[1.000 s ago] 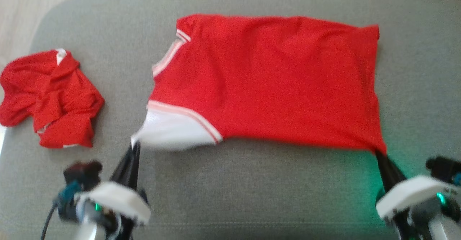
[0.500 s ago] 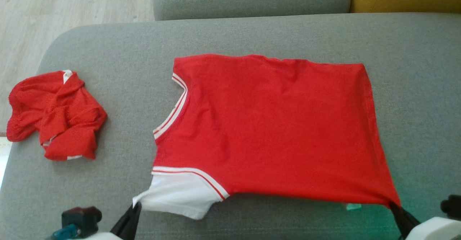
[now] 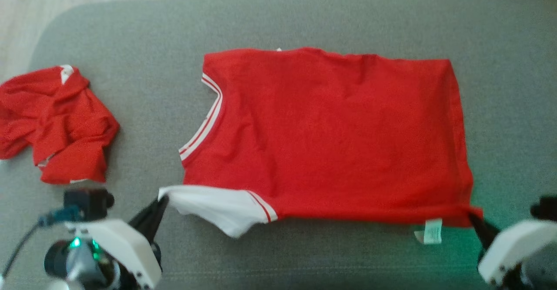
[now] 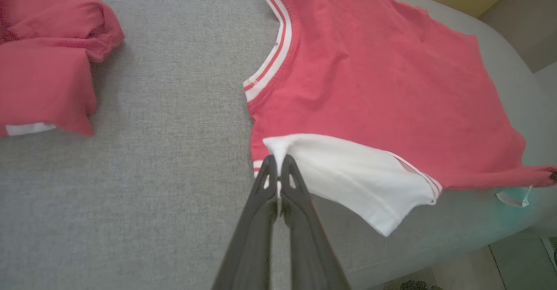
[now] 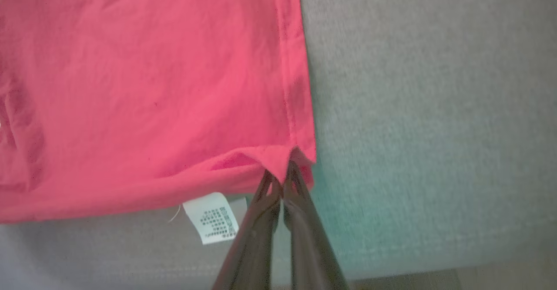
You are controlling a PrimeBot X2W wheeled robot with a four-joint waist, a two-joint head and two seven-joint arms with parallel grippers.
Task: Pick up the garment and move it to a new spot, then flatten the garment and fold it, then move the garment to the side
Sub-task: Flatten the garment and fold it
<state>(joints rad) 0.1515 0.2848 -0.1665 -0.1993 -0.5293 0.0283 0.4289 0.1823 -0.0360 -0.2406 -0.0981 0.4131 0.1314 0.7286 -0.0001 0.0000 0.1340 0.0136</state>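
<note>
The red shirt [image 3: 330,133] lies spread flat on the grey cushion [image 3: 130,42], the left claw [image 3: 162,199] clenched on its white sleeve [image 3: 213,203] and the right claw [image 3: 472,215] clenched on its near hem corner.

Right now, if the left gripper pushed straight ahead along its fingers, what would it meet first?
The white sleeve that the left gripper is pinching; beyond it, probably the rest of the red shirt.

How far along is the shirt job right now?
Done: the red shirt lies spread nearly flat on the grey cushion. In hand: left tool pinches its white sleeve, right tool its hem corner. Left: folding it, then moving it aside.
</note>
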